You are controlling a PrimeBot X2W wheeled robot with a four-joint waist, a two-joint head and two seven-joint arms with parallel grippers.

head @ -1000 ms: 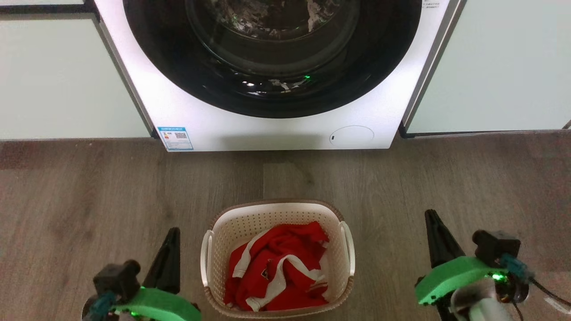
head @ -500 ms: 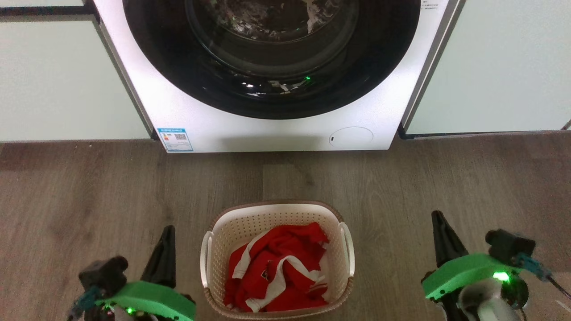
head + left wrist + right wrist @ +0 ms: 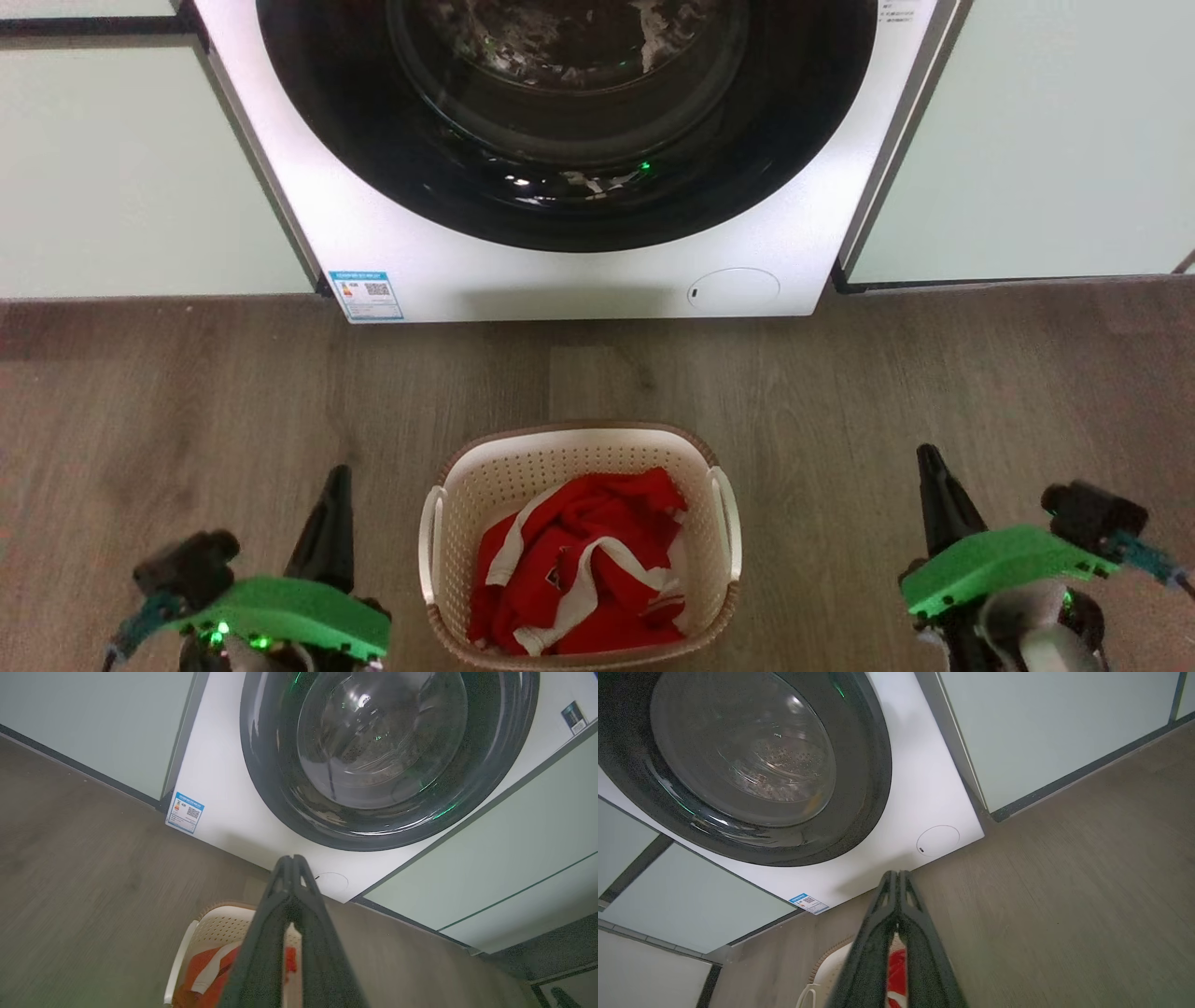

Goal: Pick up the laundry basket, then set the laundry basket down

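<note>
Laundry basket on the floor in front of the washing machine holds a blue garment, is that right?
No: the garment in the laundry basket is red with white trim, not blue; the head view shows it. The rest is right.

A white washing machine (image 3: 560, 280) stands straight ahead of me, its round dark glass door (image 3: 569, 112) catching small green and white glints. A blue label (image 3: 366, 294) sits at the machine's lower left corner, a round hatch (image 3: 735, 287) at its lower right. Pale green cabinet panels (image 3: 121, 168) flank the machine on both sides. Grey-brown wooden floor (image 3: 187, 392) runs from the machine's foot toward me.
</note>
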